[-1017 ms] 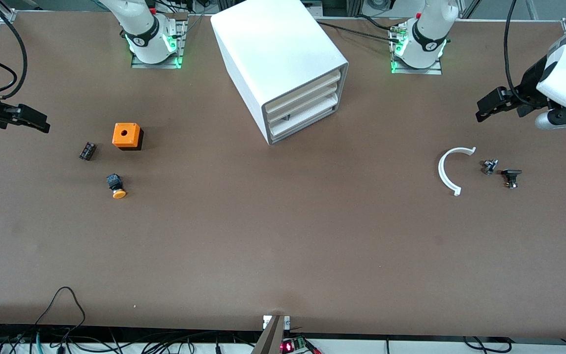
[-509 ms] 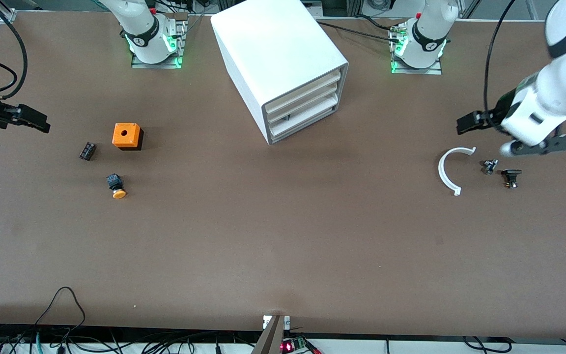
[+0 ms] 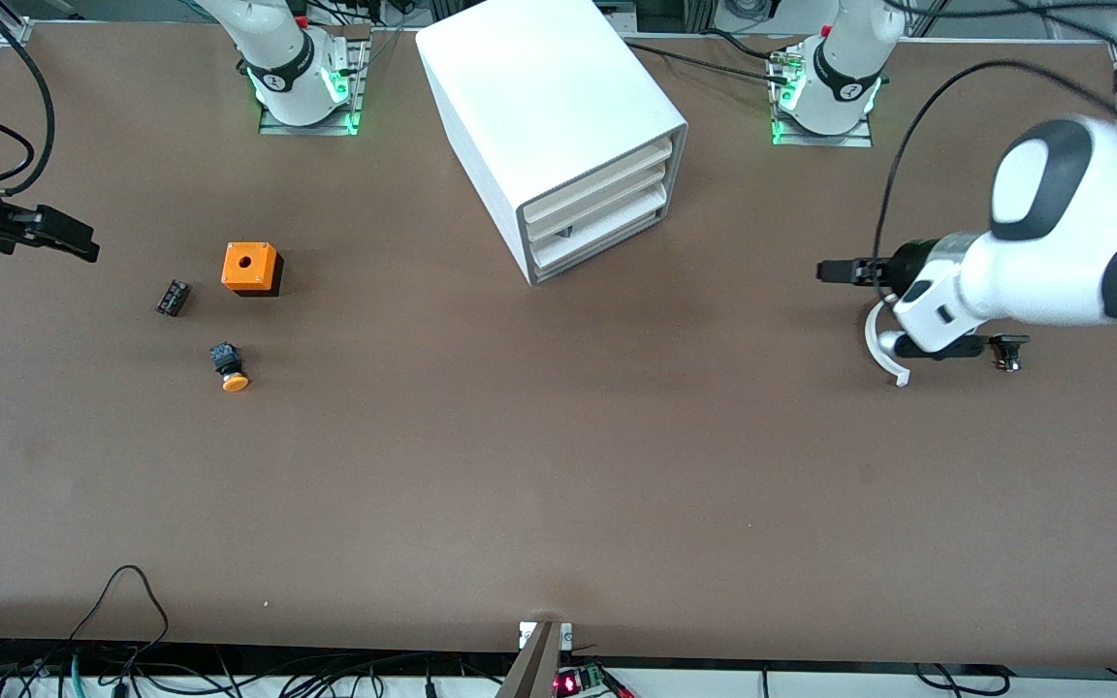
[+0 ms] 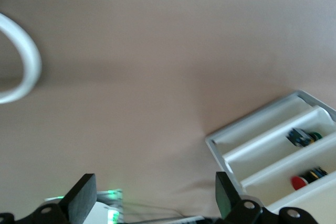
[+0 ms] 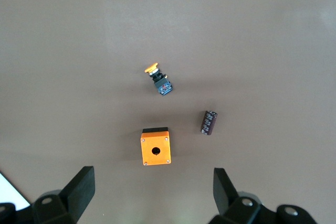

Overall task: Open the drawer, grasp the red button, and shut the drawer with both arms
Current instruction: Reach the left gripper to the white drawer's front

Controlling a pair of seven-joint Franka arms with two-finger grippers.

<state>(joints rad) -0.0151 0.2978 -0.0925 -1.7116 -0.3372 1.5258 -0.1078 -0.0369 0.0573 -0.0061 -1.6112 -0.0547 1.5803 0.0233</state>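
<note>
The white cabinet [image 3: 558, 116] stands at the middle of the table near the arms' bases, its three cream-edged drawers [image 3: 597, 208] pushed in. In the left wrist view the cabinet front [image 4: 273, 145] shows slots; a round red cap [image 4: 299, 183] lies in one, a blue-green part [image 4: 302, 136] in the slot beside it. My left gripper [image 3: 830, 270] is open and empty, over bare table between the cabinet and a white arc, its own view [image 4: 155, 203] facing the cabinet. My right gripper [image 3: 74, 242] waits open at the right arm's end of the table, seen in its wrist view [image 5: 152, 198].
An orange box with a hole [image 3: 250, 267], a black cylinder [image 3: 172, 297] and an orange-capped button [image 3: 229, 368] lie toward the right arm's end. A white arc [image 3: 877, 339] and a small black part [image 3: 1008, 349] lie under the left arm.
The left arm has swung in from the table's end toward the cabinet, its gripper now past the white arc. The right arm has not moved.
</note>
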